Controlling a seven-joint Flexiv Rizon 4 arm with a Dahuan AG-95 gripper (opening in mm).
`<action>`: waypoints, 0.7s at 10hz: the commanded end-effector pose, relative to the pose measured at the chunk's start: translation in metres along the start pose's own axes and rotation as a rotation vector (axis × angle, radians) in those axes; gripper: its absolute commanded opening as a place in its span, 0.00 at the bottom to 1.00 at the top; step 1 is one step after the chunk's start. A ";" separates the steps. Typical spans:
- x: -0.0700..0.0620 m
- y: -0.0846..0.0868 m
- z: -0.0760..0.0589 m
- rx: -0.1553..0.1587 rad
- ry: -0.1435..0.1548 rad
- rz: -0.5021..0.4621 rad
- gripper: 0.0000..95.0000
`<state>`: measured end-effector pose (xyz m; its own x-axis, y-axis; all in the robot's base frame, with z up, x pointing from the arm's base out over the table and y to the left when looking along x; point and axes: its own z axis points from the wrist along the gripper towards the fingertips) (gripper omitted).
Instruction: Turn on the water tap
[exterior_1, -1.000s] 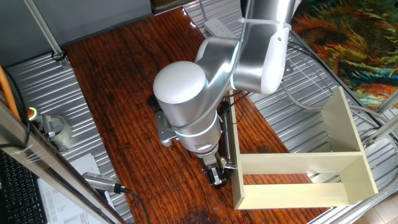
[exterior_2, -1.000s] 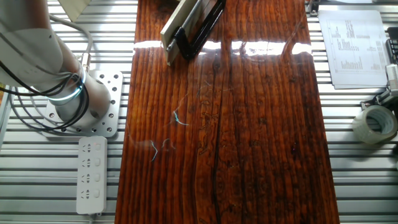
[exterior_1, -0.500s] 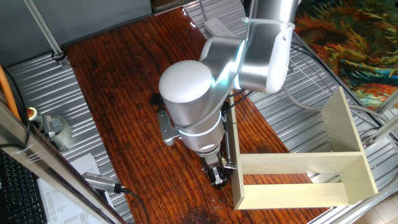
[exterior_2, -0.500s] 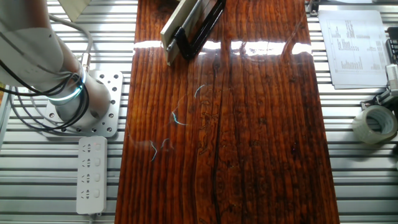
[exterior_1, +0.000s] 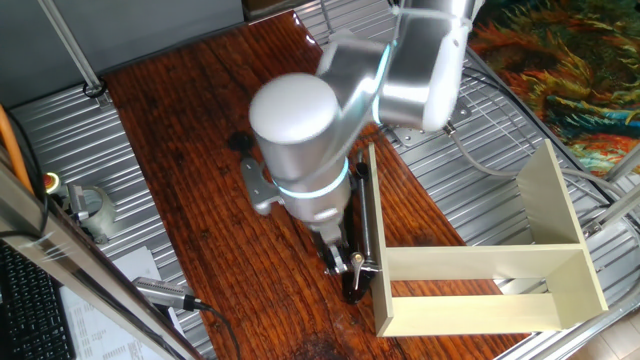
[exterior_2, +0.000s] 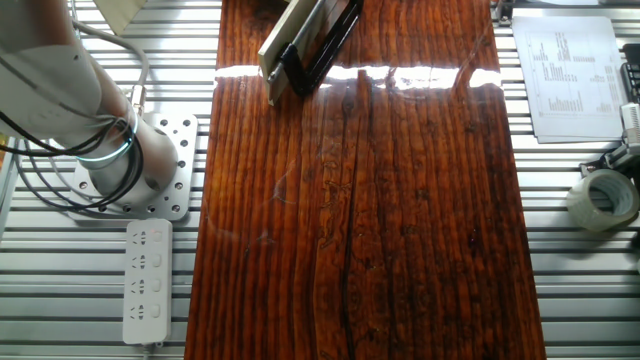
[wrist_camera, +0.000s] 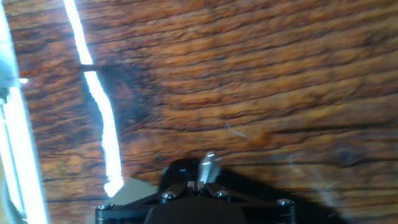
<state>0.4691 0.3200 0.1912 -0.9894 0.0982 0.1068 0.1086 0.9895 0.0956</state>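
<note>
We see a glossy dark wooden table (exterior_2: 400, 200) over a ribbed metal bench (exterior_2: 580, 290). On the wood lie the water tap (exterior_1: 366, 225) and a cream box (exterior_1: 480, 275); a power strip (exterior_2: 146, 282), tape roll (exterior_2: 603, 199) and paper sheet (exterior_2: 568, 75) rest on the metal.

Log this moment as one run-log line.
arm: low over wooden table | gripper: above water tap lever end, jaws unclear | cream box: beside tap

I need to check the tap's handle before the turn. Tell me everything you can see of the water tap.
The water tap is a long slim black-and-chrome tube lying on the wooden table, running along the outer wall of the cream box. The arm covers much of it. At its near end a small silver lever shows, with the gripper right at it; contact is unclear. In the other fixed view only its dark far end shows.
</note>
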 end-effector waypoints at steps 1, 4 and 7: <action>-0.007 -0.032 -0.006 0.043 -0.032 -0.048 0.00; -0.011 -0.053 -0.010 0.055 -0.057 -0.044 0.00; -0.008 -0.058 -0.012 0.077 -0.052 -0.139 0.00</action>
<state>0.4713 0.2598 0.1965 -0.9986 0.0377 0.0377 0.0391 0.9986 0.0367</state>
